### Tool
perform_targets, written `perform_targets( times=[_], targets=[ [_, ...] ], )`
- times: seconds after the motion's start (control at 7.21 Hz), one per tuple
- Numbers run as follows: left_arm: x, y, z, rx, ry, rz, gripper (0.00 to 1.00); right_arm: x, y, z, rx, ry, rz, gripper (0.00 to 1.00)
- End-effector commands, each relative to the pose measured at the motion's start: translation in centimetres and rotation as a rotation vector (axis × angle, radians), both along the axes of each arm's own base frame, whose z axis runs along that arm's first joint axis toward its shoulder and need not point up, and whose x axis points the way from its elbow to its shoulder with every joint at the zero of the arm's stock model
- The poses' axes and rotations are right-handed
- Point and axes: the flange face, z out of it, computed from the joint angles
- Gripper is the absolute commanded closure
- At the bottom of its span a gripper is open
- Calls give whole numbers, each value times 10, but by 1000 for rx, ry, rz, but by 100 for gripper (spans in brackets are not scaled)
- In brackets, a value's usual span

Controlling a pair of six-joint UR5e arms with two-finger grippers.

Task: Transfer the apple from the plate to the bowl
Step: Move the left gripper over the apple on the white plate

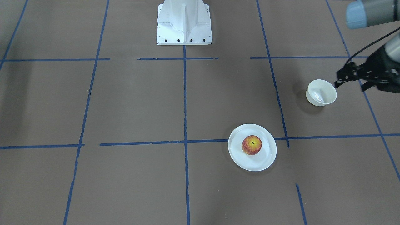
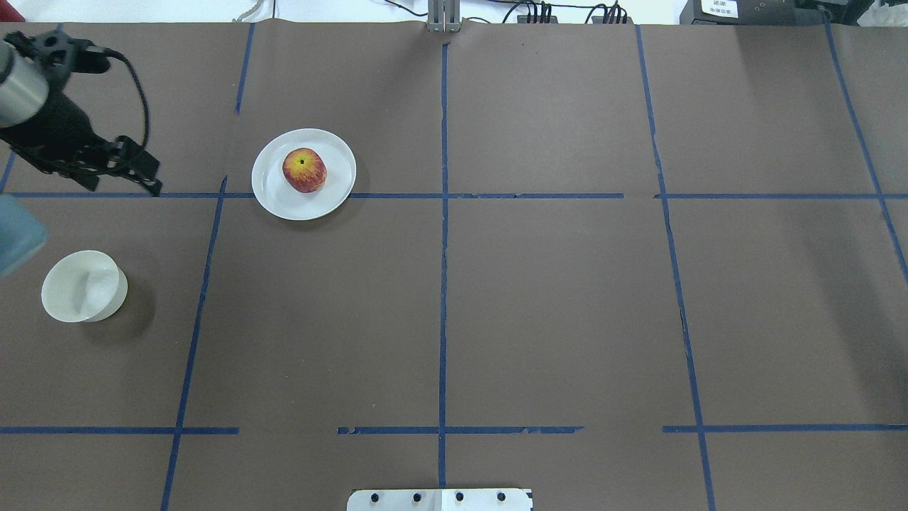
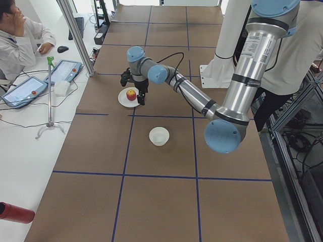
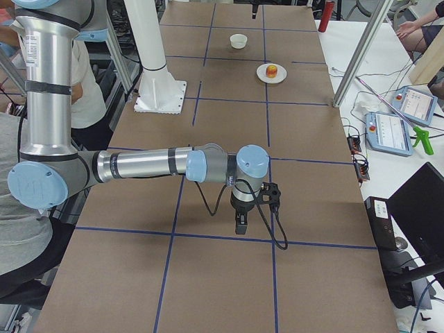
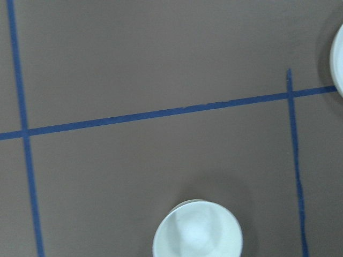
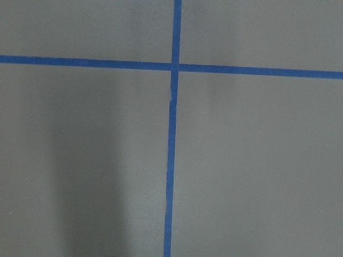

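The red and yellow apple lies on the flat white plate. The deep off-white bowl stands empty, apart from the plate toward the table's left end. My left gripper hangs above the table, beside the bowl and short of the plate, with its jaws apart and nothing in them. Its wrist view shows the bowl at the bottom and the plate's rim at the right edge. My right gripper shows only in the exterior right view, far from these things; its jaws are apart and empty.
The white robot base stands at the table's middle edge. Blue tape lines divide the brown table. A side table with tablets and a seated person lies beyond the far edge.
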Motion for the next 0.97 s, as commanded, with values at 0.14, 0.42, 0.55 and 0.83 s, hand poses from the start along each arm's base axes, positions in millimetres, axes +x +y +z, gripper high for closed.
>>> perform_targets(
  times=[0.14, 0.42, 0.55, 0.83],
  targets=[
    [112, -30, -23, -122, 107, -106, 0, 0, 0, 0, 1, -1, -1, 0],
    [142, -52, -13, -166, 104, -133, 0, 0, 0, 0, 2, 0, 0, 0],
    [150, -65, -14, -141, 77, -168, 0, 0, 0, 1, 0, 0, -1, 0],
    [165, -83, -11, -119, 76, -181, 0, 0, 0, 1, -1, 0, 0, 0]
  ],
)
